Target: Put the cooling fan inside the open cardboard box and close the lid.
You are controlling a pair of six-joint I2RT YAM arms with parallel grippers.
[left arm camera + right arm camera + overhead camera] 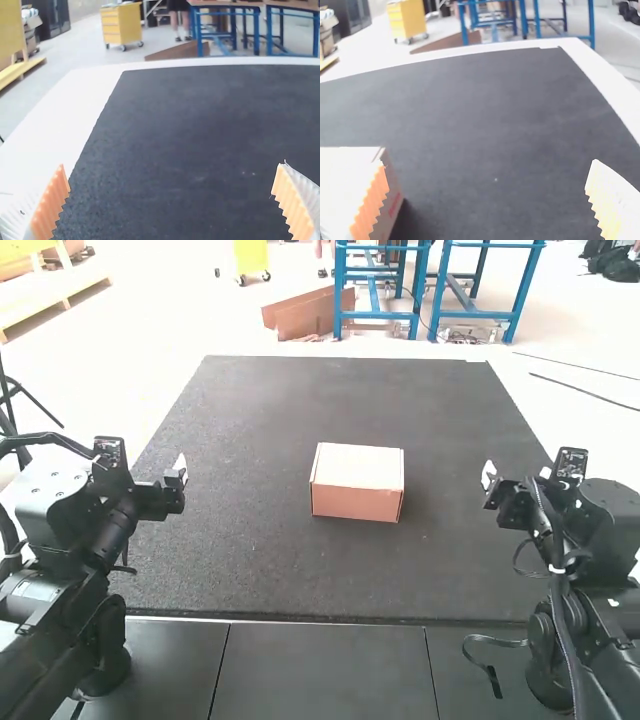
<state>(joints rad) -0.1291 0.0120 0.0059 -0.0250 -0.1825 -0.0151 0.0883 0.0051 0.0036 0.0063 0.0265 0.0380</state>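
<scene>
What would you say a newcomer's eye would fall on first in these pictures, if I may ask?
The small brown cardboard box stands out first, alone at the middle of the black rectangular mat with its lid down. Flanking it are the left gripper by the mat's left edge and the right gripper by its right edge, both with white ribbed, orange-padded fingers spread wide and holding nothing.

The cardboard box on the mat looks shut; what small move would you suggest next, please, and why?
I would likely leave both arms parked: the box has its lid flat and shut, and the left pincer and right pincer stand open, apart from it.
</scene>
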